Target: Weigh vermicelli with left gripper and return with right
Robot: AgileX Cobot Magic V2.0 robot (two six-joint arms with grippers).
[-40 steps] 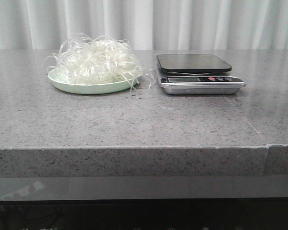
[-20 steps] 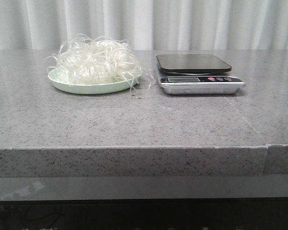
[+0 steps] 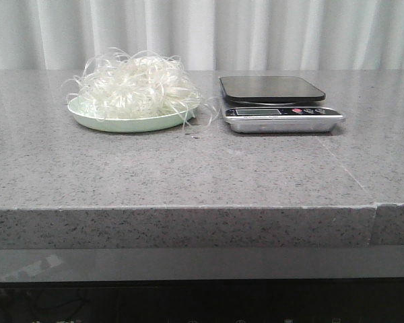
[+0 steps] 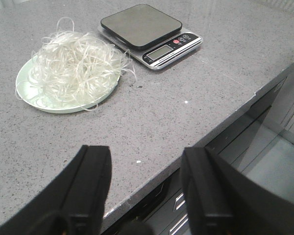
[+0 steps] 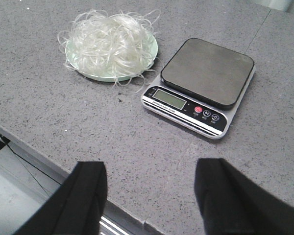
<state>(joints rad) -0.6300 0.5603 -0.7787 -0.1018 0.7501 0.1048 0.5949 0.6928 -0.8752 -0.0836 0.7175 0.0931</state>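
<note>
The vermicelli is a fluffy whitish nest heaped on a pale green plate at the back left of the table. It also shows in the left wrist view and the right wrist view. A digital scale with a dark, bare platform stands to the right of the plate; it shows too in the left wrist view and the right wrist view. My left gripper is open and empty above the table's front edge. My right gripper is open and empty above that edge too. Neither gripper shows in the front view.
The grey speckled stone table has a seam near its front right corner. A few stray noodle loops hang over the plate's rim toward the scale. White curtains hang behind the table.
</note>
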